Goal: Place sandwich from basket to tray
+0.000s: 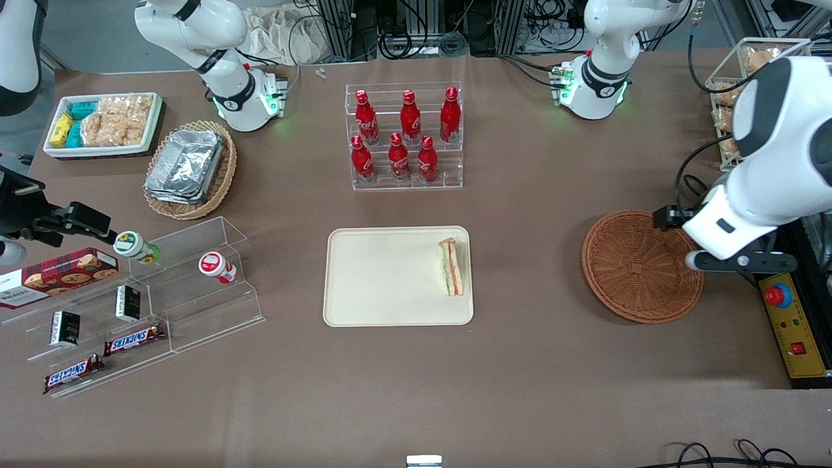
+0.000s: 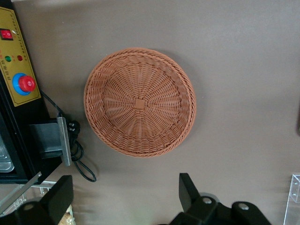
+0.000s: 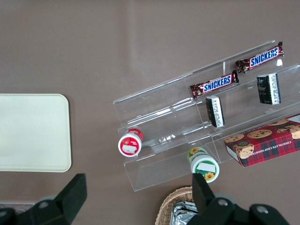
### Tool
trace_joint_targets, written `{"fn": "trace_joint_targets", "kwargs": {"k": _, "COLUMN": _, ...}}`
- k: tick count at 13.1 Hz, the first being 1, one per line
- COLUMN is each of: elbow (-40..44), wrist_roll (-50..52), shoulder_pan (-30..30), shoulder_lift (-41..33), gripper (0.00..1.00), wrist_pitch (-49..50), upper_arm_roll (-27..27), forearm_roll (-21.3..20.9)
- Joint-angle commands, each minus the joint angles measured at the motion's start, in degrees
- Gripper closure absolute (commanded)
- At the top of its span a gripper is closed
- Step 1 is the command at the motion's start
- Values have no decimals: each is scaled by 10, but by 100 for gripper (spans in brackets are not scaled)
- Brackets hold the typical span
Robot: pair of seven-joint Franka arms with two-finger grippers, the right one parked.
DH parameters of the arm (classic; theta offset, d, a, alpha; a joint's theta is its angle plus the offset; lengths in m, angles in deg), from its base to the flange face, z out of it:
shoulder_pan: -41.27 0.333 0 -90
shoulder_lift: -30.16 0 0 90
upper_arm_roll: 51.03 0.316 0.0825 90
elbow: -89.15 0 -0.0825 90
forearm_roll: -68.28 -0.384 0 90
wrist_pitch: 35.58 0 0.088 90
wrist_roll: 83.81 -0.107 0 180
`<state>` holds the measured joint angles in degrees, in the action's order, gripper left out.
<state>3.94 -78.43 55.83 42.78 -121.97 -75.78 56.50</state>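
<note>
The sandwich (image 1: 452, 266) lies on the tray (image 1: 377, 279) mid-table, probably soft and light, best pinched gently across its bread faces, while the gripper (image 2: 126, 199) hangs spread and empty above the bare basket (image 1: 640, 266) near the working arm's table edge.

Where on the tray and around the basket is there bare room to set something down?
Most of the tray is bare; the sandwich lies only at its edge toward the working arm. The basket holds nothing. Bare tabletop lies between tray and basket and nearer the front camera. The open gripper hangs above the basket's edge. The acrylic shelf of snacks has bare room too, mostly toward its tray-side end.
</note>
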Motion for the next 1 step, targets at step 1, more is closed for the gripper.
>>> {"fn": "trace_joint_targets", "kwargs": {"k": 1, "elbow": -9, "wrist_roll": -31, "shoulder_pan": 3, "shoulder_lift": -32, "gripper": 0, "wrist_pitch": 3, "upper_arm_roll": 29, "forearm_roll": 27}}
